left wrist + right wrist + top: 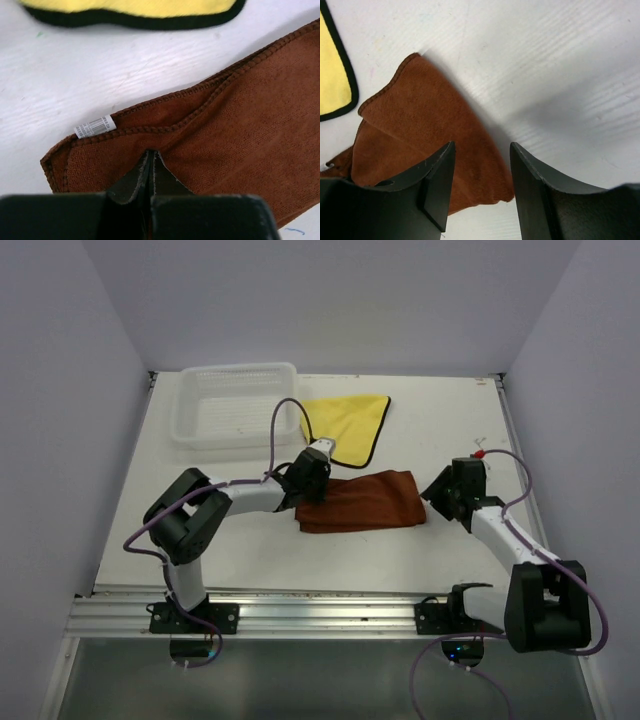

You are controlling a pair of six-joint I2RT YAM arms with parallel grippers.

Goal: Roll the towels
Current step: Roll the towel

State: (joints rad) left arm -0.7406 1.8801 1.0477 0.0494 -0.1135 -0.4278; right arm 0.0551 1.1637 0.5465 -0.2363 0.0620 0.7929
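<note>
**Bench and contents, start of the first roll.** The white bench (440, 420) carries everything. At its far left corner stands a white mesh basket (240, 368), which plays no part here.

The rust-brown towel (370, 500) lies mid-bench as a long folded strip running left to right between my two arms. The yellow towel (350, 420), with its dark hem, lies flat behind it, just beside the basket, and is not yet rolled.

My left gripper (151, 160) is clenched on the left end of the rust-brown towel. Its tips meet, and creases in the cloth run toward them. My right gripper (482, 150) is released and grasps nothing. It sits low at the strip's right end, one finger over the cloth and the other over bare bench.

A small white label (95, 126) pokes out at the hem near my left pinch.

**Judgement.** The task looks to be at its beginning. The step in hand appears to be dragging the folded towel across the bench by its pinched end.

- The pinch should take every layer of the fold, or the first turn will come out loose.
- The turn should run square to the long hems, so the roll does not cone.
- The right gripper could press the far end flat to give tension.
- The yellow towel's near corner lies close enough to snag.
</note>
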